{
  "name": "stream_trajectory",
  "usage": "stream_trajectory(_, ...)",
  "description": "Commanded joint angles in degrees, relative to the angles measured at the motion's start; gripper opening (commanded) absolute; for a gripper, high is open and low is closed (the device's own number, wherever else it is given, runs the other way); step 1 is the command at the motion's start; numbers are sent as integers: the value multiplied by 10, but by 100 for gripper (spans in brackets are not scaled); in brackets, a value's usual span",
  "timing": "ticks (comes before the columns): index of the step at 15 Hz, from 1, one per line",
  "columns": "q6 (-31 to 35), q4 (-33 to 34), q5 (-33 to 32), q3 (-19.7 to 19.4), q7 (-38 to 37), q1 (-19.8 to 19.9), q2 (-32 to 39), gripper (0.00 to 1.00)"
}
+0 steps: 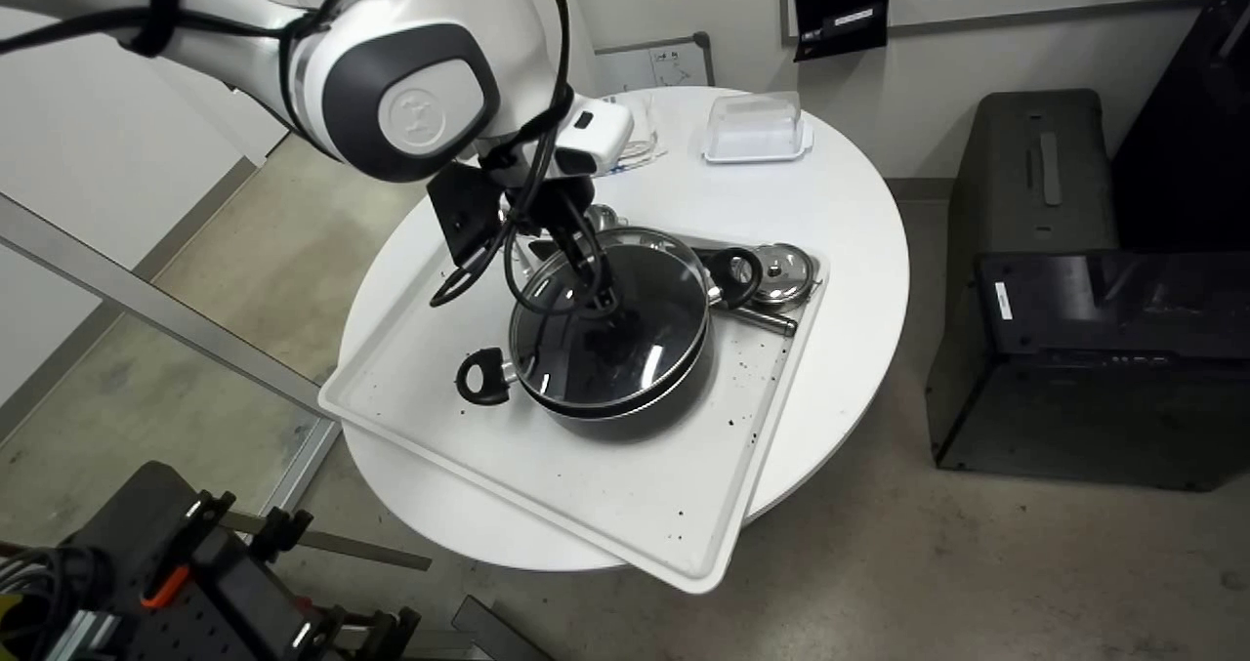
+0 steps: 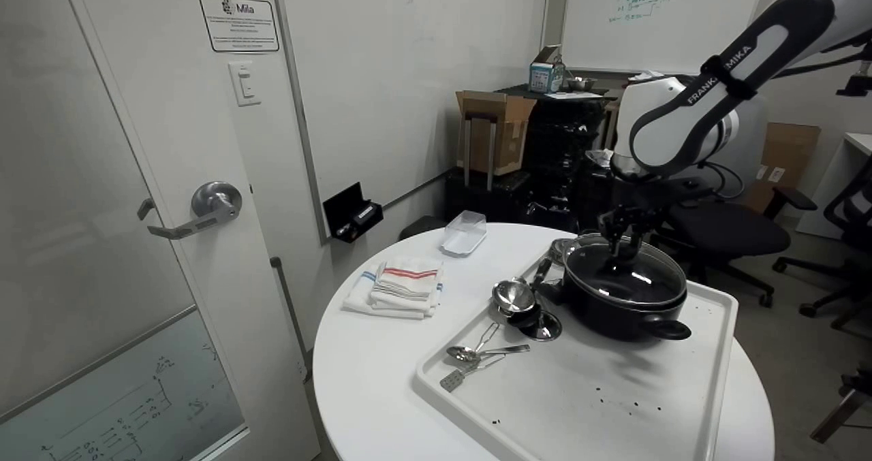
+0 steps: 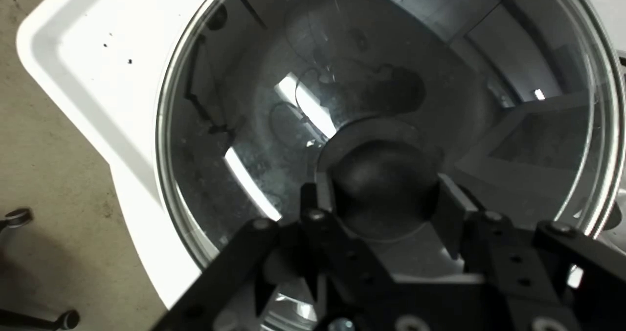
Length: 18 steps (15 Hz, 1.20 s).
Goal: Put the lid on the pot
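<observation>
The lid, a glass disc with a metal rim and black knob, lies level over the pot in both exterior views (image 1: 654, 290) (image 2: 644, 280). It fills most of the wrist view (image 3: 234, 111). The pot (image 2: 606, 314) is black with two black loop handles and stands on the white tray. The lid's rim roughly lines up with the pot's rim; I cannot tell whether it rests fully on it or sits slightly above. My gripper (image 1: 604, 300) points down at the lid's centre, also in an exterior view (image 2: 623, 246). In the wrist view its fingers (image 3: 384, 191) are shut on the knob from both sides.
The white tray (image 1: 605, 475) has a raised edge and overhangs the round table (image 1: 859, 241). Small metal cookware (image 1: 781, 275) stands close to a pot handle. Small utensils (image 2: 470, 354) lie on the tray. Folded towels (image 2: 405, 284) and a clear plastic box (image 2: 464, 233) are on the table.
</observation>
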<state>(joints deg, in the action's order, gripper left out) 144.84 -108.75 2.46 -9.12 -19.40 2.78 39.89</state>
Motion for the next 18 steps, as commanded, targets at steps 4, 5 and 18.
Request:
stream_trajectory(4, -8, 10, 17, 5, -2, 0, 4, 25)
stream_trajectory(5, -8, 10, 18, 6, -2, 0, 4, 25)
stream_trajectory(18, -8, 5, 29, 3, -7, 2, 3, 25)
